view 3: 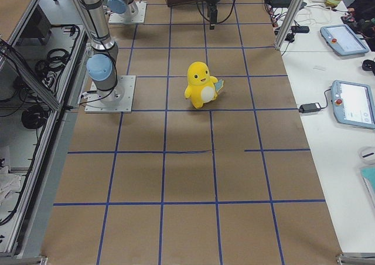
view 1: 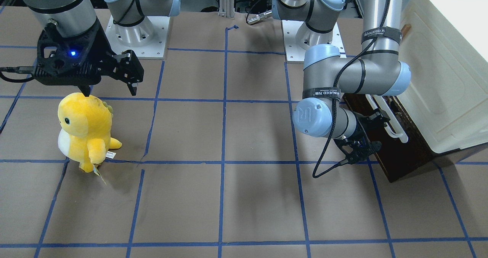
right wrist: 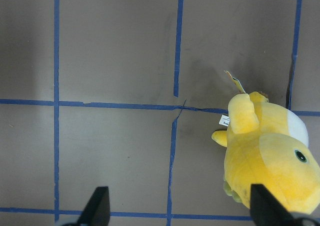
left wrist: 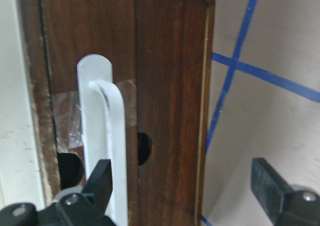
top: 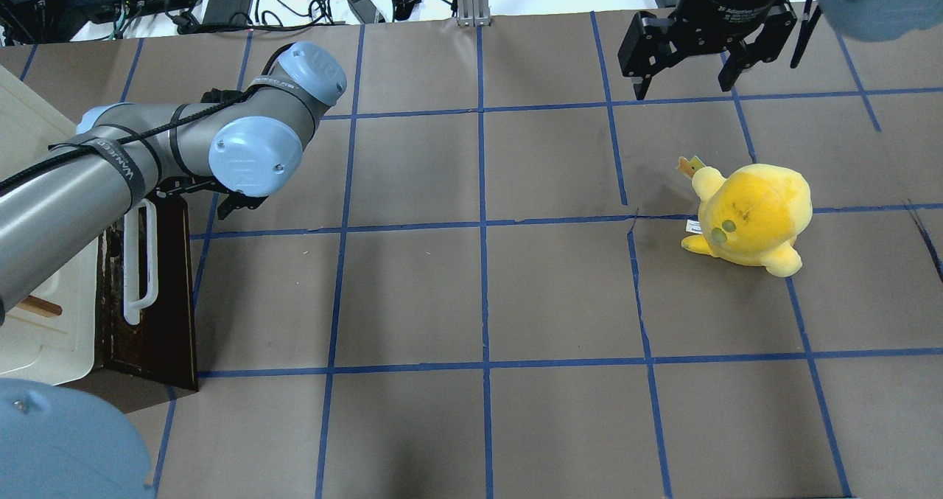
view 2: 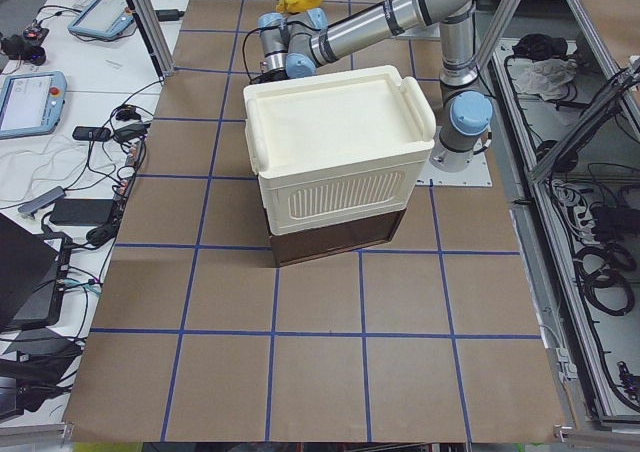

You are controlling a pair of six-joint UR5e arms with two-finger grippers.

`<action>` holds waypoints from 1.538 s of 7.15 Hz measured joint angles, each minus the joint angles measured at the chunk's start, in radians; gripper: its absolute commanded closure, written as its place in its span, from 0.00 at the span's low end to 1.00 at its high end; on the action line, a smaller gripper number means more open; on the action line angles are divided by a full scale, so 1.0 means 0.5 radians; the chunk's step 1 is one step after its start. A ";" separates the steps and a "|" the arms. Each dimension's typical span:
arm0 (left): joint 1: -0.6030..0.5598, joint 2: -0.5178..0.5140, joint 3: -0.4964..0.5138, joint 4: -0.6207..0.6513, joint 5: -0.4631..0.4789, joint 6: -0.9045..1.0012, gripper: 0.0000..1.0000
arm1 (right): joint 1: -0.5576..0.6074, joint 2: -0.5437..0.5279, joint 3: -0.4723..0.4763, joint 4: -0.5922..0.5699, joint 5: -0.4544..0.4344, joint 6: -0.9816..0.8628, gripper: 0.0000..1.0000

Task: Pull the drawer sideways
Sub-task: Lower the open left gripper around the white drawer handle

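The drawer's dark brown front panel [left wrist: 167,86] carries a long white bar handle [left wrist: 102,111] and sits under the cream-white case. It also shows in the overhead view [top: 158,292] and the front-facing view [view 1: 400,157]. Its pale inside is not visible. My left gripper [left wrist: 185,186] is open at the end of the front panel. Its left finger [left wrist: 100,178] is right at the handle and the other finger [left wrist: 270,186] is out over the table. In the overhead view the wrist hides it. My right gripper [top: 684,86] is open and empty, far from the drawer.
The cream-white plastic case [top: 37,322] stands on the drawer unit at the table's left end. A yellow plush toy [top: 751,215] stands on the table just below the right gripper [view 1: 110,90]. Blue tape lines cross the brown table [top: 479,292].
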 measured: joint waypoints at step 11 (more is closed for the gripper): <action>0.137 0.034 -0.058 -0.082 -0.192 0.047 0.17 | 0.000 0.000 0.000 0.000 0.000 0.001 0.00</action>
